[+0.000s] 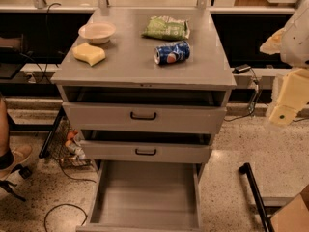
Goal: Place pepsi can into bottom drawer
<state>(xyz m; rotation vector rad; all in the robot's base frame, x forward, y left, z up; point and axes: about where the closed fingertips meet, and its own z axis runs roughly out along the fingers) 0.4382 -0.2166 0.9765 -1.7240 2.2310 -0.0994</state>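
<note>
The pepsi can (172, 52), blue with a round logo and silver ends, lies on its side on the grey cabinet top (125, 64), right of centre. The bottom drawer (145, 195) is pulled open below, with a bare flat floor and low side walls. My gripper (286, 103) is at the right edge of the view, off to the side of the cabinet and well apart from the can, well above the height of the cabinet top. It holds nothing that I can see.
A green chip bag (166, 28), a pale bowl (97, 32) and a yellow sponge (89, 53) share the cabinet top. Two upper drawers with black handles (143, 115) are slightly ajar. A person's shoe (12, 161) is at left; a black bar (256, 192) and cardboard box (292, 216) at lower right.
</note>
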